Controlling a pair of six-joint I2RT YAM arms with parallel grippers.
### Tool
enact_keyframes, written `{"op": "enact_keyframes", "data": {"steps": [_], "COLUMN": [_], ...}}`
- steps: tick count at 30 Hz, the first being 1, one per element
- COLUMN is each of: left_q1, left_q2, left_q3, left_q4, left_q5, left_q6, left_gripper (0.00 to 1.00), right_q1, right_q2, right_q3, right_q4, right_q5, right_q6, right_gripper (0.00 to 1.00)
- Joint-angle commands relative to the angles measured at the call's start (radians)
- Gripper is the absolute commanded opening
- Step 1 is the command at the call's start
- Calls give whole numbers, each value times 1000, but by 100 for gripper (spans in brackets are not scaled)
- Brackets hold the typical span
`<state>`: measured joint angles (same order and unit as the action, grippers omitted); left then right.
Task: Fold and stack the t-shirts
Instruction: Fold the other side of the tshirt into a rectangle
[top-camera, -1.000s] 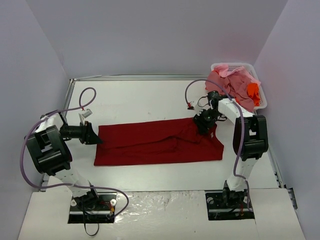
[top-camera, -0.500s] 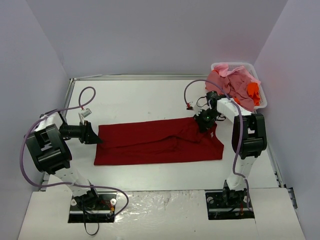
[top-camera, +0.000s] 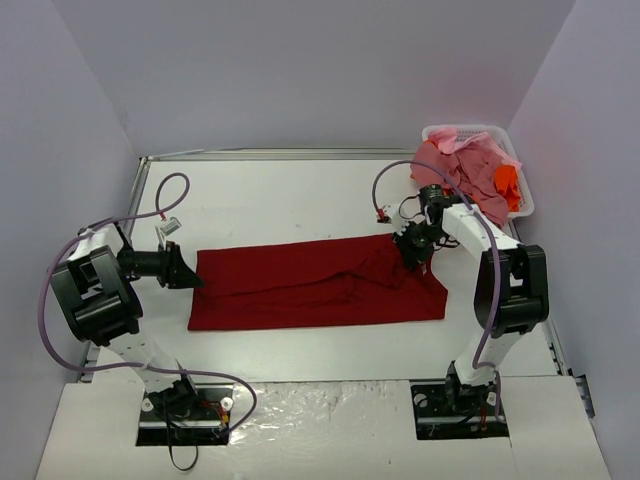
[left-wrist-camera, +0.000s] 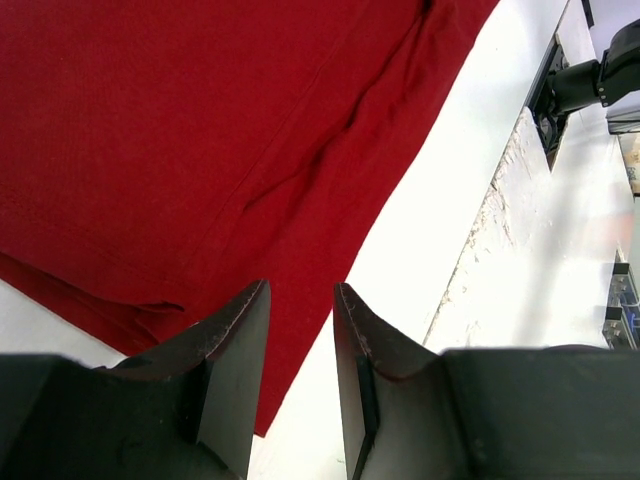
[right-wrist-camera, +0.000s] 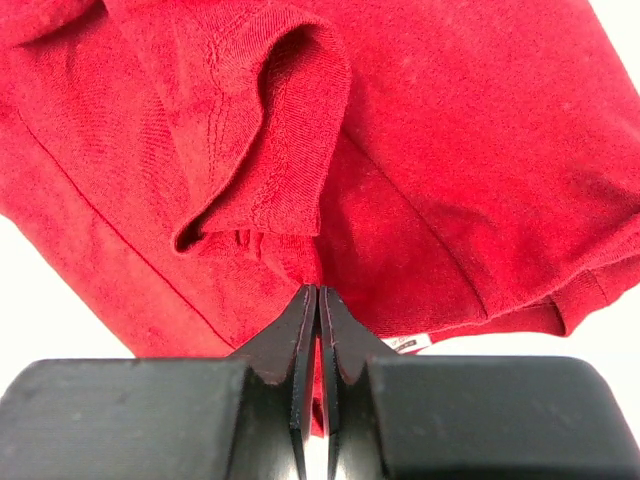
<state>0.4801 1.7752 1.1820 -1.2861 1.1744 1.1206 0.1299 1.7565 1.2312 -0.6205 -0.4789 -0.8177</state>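
The dark red t-shirt lies stretched in a long band across the middle of the desk, mostly flat. Its near edge runs roughly straight, and a strip of bare surface separates it from the arm bases. Behind its far edge a wider stretch of white desk opens up to the back wall.

The left pincer sits low at the shirt's left edge. In its own camera the fingers stand slightly parted, and I see nothing between them; the cloth's hem and bare desk show beyond the tips.

The right pincer is down on the far right corner of the shirt with its fingers pressed together, pinching the red cloth. A rolled fold of fabric bunches just ahead of the tips, and creases run from there into the shirt.

The white basket sits in the far right corner against the wall, heaped with pink and salmon t-shirts and an orange t-shirt. The heap spills over the basket's left rim, near the right arm.
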Motion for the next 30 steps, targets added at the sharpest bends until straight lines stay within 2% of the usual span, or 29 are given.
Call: {"op": "enact_keyframes", "data": {"steps": [1, 14, 25, 27, 28, 29, 30], "left_q1": [9, 12, 18, 20, 20, 20, 22], "left_q2": [-2, 10, 26, 32, 35, 36, 41], "left_q3": [34, 42, 53, 56, 57, 62, 64], "left_q4": [-59, -88, -136, -145, -150, -162, -166], "left_q5": [42, 48, 56, 56, 57, 57, 59], "left_q6": [71, 104, 153, 165, 171, 179, 189], "left_gripper": [31, 31, 31, 31, 31, 31, 31], "right_q1": [-10, -70, -69, -69, -69, -69, -69], "right_q2": [-48, -97, -154, -146, -143, -141, -134], "right_q3": [-25, -107, -187, -194, -194, -191, -184], "right_q4": [-48, -47, -10, -8, -10, -13, -13], "right_q5": [6, 26, 42, 54, 60, 63, 57], "right_q6": [-21, -103, -146, -147, -144, -132, -126], "right_gripper": [0, 0, 0, 11, 21, 35, 38]}}
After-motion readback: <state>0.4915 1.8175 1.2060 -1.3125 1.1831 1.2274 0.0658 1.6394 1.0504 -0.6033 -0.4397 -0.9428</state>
